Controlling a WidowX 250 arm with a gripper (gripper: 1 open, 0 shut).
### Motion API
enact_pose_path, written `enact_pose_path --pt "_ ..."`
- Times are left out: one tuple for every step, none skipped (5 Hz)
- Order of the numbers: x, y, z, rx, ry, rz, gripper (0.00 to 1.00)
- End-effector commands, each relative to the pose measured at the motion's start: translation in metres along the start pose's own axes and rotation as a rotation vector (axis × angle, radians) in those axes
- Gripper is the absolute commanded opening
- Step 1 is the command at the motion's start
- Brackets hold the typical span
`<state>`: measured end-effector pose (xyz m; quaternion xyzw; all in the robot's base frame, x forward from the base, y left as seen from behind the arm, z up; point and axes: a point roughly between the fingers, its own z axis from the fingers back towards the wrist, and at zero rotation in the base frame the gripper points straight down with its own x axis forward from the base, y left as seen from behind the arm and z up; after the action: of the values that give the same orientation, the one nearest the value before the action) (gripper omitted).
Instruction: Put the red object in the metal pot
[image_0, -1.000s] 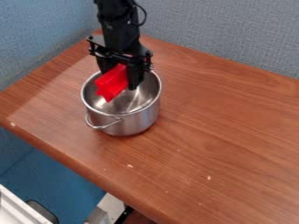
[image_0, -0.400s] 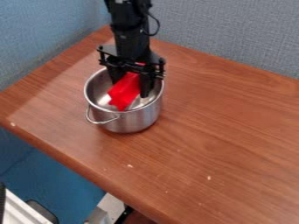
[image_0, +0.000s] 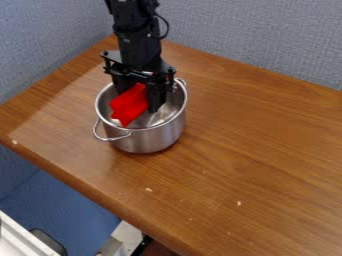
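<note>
In the single camera view, the metal pot (image_0: 139, 122) stands on the wooden table (image_0: 241, 150), left of centre in the upper half of the frame, its wire handle hanging down at its lower left. The black gripper (image_0: 139, 88) comes straight down from the top of the frame and reaches into the mouth of the pot. The red object (image_0: 128, 103) sits tilted inside the pot's opening, its upper end between the gripper's fingers and its lower end down toward the pot's interior. The jaws stand partly apart at about the block's width; they appear to be closed on the block, though the contact itself is too small to make out for certain.

The step in hand, as I judge it, is the placing itself: the block is already within the rim but not yet let go. The next move calls for opening the fingers wider so the block drops to the bottom, then lifting straight up, clear of the rim and the wire handle.
</note>
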<state>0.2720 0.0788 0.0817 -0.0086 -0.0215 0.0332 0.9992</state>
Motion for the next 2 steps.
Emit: enact_pose_path --pt "-0.0001 0.0061 0.0205 0.007 -0.063 0.010 0.00" --pt "-0.0042 0.0098 0.0224 0.013 -0.064 0.009 0.00"
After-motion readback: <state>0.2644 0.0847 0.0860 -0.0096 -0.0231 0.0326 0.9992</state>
